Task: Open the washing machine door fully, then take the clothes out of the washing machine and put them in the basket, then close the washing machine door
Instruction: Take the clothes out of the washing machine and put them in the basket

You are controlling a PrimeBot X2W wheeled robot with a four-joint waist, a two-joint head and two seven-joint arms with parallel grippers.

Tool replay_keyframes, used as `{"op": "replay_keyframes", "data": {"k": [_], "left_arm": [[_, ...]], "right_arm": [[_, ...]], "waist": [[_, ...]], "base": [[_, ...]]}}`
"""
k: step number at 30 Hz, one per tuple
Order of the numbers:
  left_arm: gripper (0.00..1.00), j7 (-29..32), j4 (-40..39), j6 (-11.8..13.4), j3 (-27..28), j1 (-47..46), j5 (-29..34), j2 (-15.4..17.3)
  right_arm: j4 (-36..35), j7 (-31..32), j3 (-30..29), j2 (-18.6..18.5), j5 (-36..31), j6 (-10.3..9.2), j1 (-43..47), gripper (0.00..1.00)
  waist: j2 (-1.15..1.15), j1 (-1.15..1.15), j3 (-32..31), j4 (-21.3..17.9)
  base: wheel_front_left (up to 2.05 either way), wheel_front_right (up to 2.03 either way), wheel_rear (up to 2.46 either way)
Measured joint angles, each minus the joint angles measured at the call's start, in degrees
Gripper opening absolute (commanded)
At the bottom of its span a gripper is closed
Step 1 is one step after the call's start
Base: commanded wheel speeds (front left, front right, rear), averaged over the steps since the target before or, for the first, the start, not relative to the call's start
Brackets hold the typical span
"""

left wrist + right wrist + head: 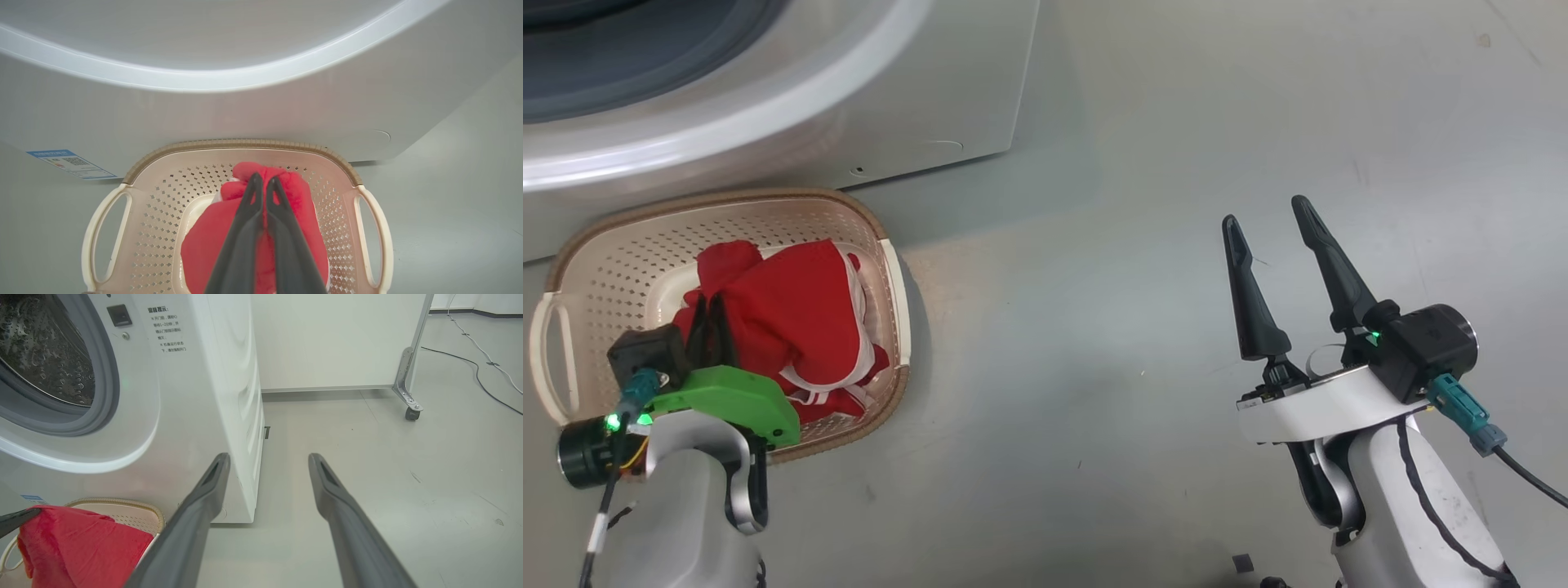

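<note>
The red clothes (800,302) hang low in the cream basket (727,198), which stands on the floor against the white washing machine (931,98). My left gripper (709,304) is shut on the clothes. In the left wrist view its fingers (264,179) pinch the top of the clothes (204,245) over the basket (241,143). My right gripper (1264,211) stands open above bare floor to the right, holding nothing. The right wrist view shows its gripper (269,457), the machine's steel drum (45,347) uncovered, and the clothes (81,543). The washing machine door is out of view.
A white panel on a castor foot (410,412) stands behind the machine's right side, and cables (478,371) trail over the floor beyond it. A blue label (71,163) sits low on the machine's front. Grey floor (1135,327) spreads right of the basket.
</note>
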Motion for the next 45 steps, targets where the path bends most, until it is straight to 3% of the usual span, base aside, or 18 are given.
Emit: {"op": "replay_keyframes", "data": {"k": [8, 11, 12, 13, 14, 28, 32, 41, 45], "left_arm": [[0.03, 3.3, 8.8, 0.0, 0.1, -3.7, -0.8, 0.2], [0.53, 4.0, 11.4, 0.0, 0.2, -4.4, -1.3, 0.2], [0.79, 4.0, 12.0, 0.0, 0.2, -4.6, -1.6, 0.2], [0.94, 3.9, 12.6, 0.0, 0.3, -4.8, -1.6, 0.2], [1.0, 3.8, 13.0, 0.0, 0.4, -5.0, -1.6, 0.2], [1.0, -2.0, 16.9, -0.1, 1.0, -6.4, -1.6, 0.1], [1.0, -3.4, 16.6, -1.2, 1.3, -6.4, -2.2, 0.0], [1.0, -4.2, 11.2, -2.9, 0.8, -6.3, -2.3, -0.5], [1.0, -4.2, 4.7, -3.3, 0.8, -6.2, -1.8, -0.8]], "right_arm": [[0.5, 0.0, 0.1, 0.0, 0.0, 0.31, -0.7, 1.0], [0.6, 0.0, 0.2, 0.0, 0.1, 0.33, -0.9, 1.0], [0.6, 0.0, 0.2, 0.0, 0.2, 0.33, -1.1, 1.0], [0.6, 0.0, 0.2, 0.0, 0.4, 0.33, -1.3, 1.0], [0.6, 0.0, 0.2, 0.0, 0.5, 0.33, -1.4, 1.0], [2.1, 0.0, -0.3, 0.0, 0.4, 0.34, -1.4, 1.0], [2.7, 0.0, -0.9, 0.0, 0.4, 0.33, -1.3, 1.0], [4.2, 0.0, -2.9, 0.0, -0.4, 0.2, -0.5, 1.0], [4.8, 0.0, -3.5, 0.0, -0.9, 0.19, 0.8, 1.0]], "waist": [[0.0, 0.0, 2.0, -1.7], [0.0, 0.0, 2.1, -1.9], [0.0, 0.0, 2.1, -1.9], [0.0, 0.0, 2.1, -1.9], [0.0, 0.0, 2.1, -1.9], [0.0, 0.0, -0.2, -0.8], [0.0, 0.0, -1.5, -0.2], [0.0, 0.0, -5.4, 1.8], [0.0, 0.0, -7.4, 2.9]], "base": [[0.0, 0.0, 0.0], [0.0, 0.0, 0.0], [0.0, 0.0, 0.0], [0.0, 0.0, 0.0], [0.0, 0.0, 0.0], [0.0, 0.0, 0.0], [0.0, 0.0, 0.0], [0.0, 0.0, 0.0], [0.0, 0.0, 0.0]]}}
